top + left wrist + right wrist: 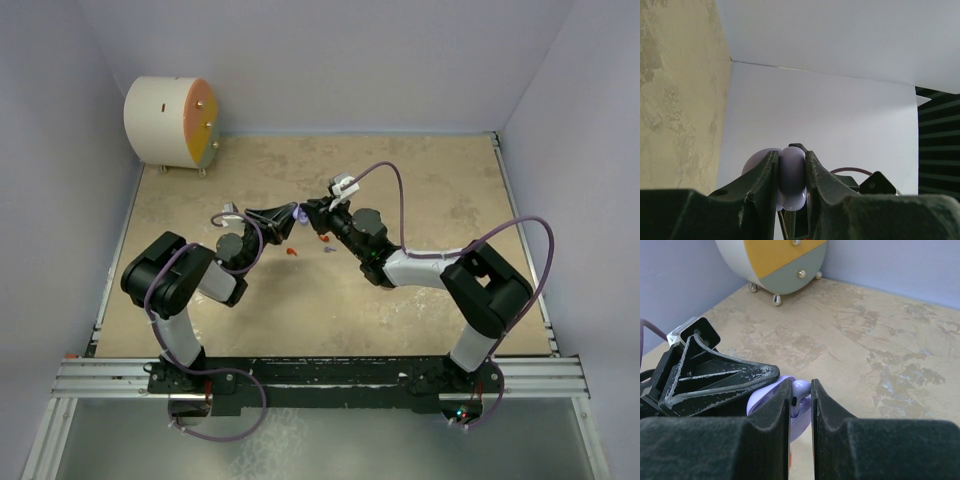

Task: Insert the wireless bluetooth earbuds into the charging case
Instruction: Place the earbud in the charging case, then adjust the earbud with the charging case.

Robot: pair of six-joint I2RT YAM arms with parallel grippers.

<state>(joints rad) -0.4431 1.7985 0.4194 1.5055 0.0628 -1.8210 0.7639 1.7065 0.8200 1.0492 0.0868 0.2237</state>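
Observation:
My left gripper (791, 159) is shut on the lavender charging case (791, 175), holding it above the table's middle (298, 212). My right gripper (801, 386) is shut on a lavender earbud (801, 390), bud end up, right at the case (769, 391); whether it sits in its slot is hidden. From above, the left gripper (288, 216) and the right gripper (310, 211) meet tip to tip. Two tiny red earbuds (291, 253) (323, 238) and another lavender earbud (329, 249) lie on the table below them.
A round white cabinet (170, 122) with orange and green drawer fronts (782, 257) stands at the back left corner. White walls close the table (440, 190) on three sides. A purple cable (395, 190) arches over the right arm.

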